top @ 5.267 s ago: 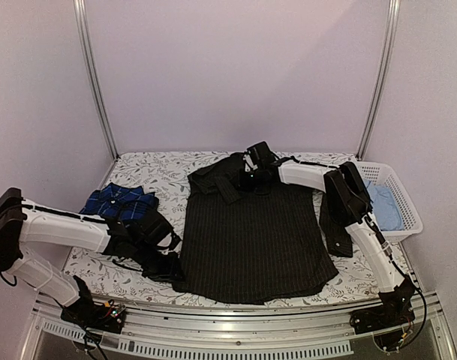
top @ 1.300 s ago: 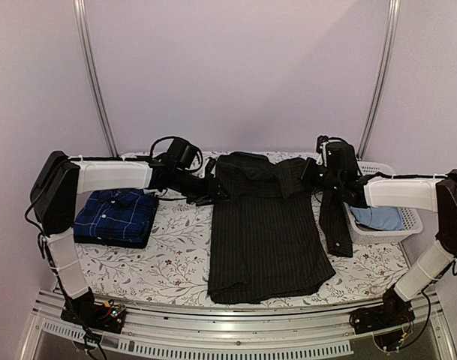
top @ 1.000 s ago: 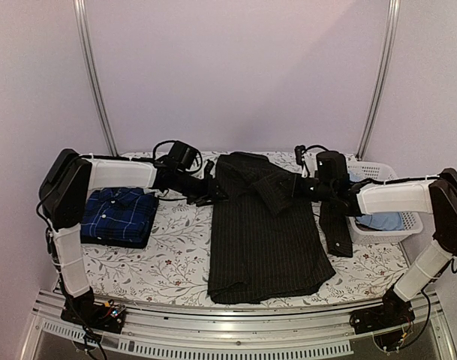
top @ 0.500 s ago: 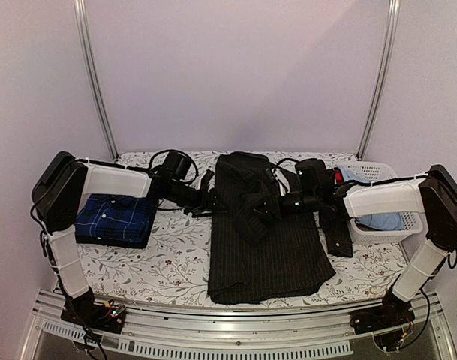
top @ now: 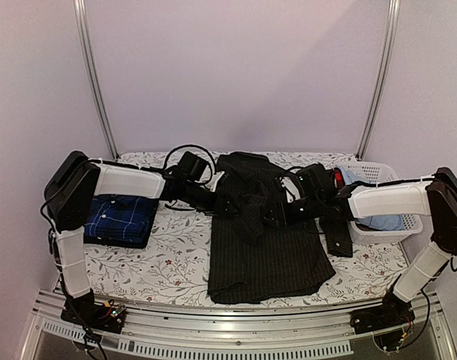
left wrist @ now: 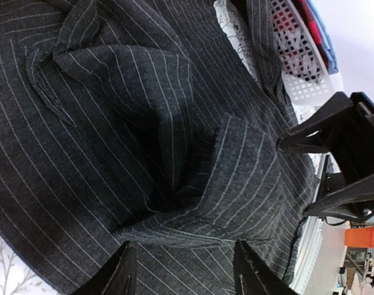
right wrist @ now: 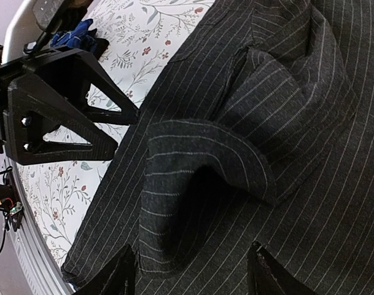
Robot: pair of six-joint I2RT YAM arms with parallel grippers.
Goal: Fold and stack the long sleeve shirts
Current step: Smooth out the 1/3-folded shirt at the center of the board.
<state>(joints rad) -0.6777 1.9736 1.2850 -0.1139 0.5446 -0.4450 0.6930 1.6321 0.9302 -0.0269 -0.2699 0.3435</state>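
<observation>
The black pinstriped long sleeve shirt [top: 262, 251] lies flat mid-table, its top bunched where a sleeve [top: 250, 214] is folded across the chest. A navy checked shirt [top: 121, 217] sits folded at the left. My left gripper [top: 223, 204] hovers at the black shirt's upper left, open, with only cloth [left wrist: 174, 141] lying under its fingers [left wrist: 121, 273]. Facing it from the right, my right gripper [top: 278, 216] is open over the folded sleeve [right wrist: 199, 166], which rests loose between and ahead of its fingertips [right wrist: 121, 273]. Another black sleeve [top: 336, 234] trails off to the right.
A white basket [top: 394, 180] holding light blue and red cloth stands at the right edge, also in the left wrist view [left wrist: 295, 67]. The two grippers face each other closely over the shirt. The floral table cover [top: 175, 259] shows between the shirts.
My right gripper carried the sleeve leftward across the black shirt and opened, dropping it on the chest. My left gripper rose from the shirt's near left corner to its upper left and opened wider.
</observation>
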